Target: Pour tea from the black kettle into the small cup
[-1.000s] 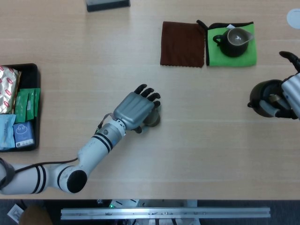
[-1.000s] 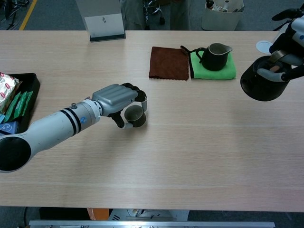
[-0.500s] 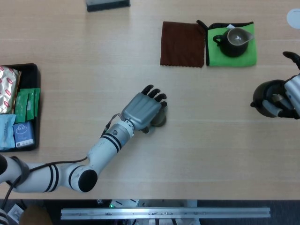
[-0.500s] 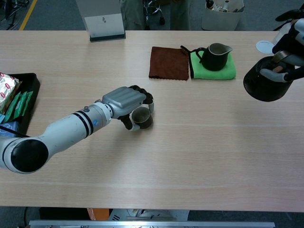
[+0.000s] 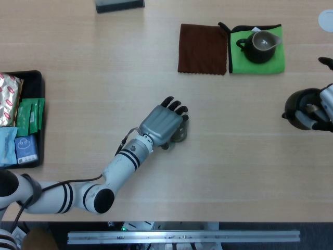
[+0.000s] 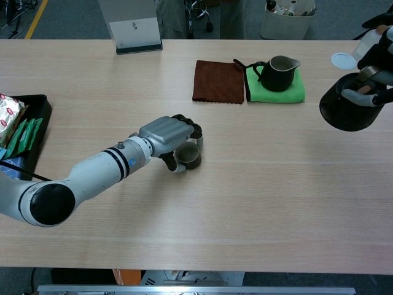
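Left robot hand (image 6: 167,133): palm down, fingers curled round the small cup (image 6: 189,158), gripping it where it stands on the bench (image 6: 245,203) near mid-table. In the head view the hand covers most of the cup; only a sliver of rim shows at its right edge. Left arm (image 6: 92,178) reaches in low from the near-left corner, forearm angled up and to the right, black bands at the wrist.

Right robot hand (image 6: 376,64): at the far right edge, partly cut off by the frame, fingers wrapped over the top of the black kettle (image 6: 350,110), holding it. Kettle looks lifted off the bench, roughly upright; well apart from the cup.

Farther back: a brown cloth (image 6: 218,81) lies flat, touching a green cloth (image 6: 279,90) that carries a dark pitcher (image 6: 277,72), spout to the right. White coaster (image 6: 342,60) near the back right corner.

Left edge: black tray (image 5: 36,83) with green sachets (image 5: 30,115), a foil packet (image 5: 9,99) and a blue packet (image 5: 25,148); print too small to read. Sign stand (image 6: 135,29) at the back edge, writing illegible.
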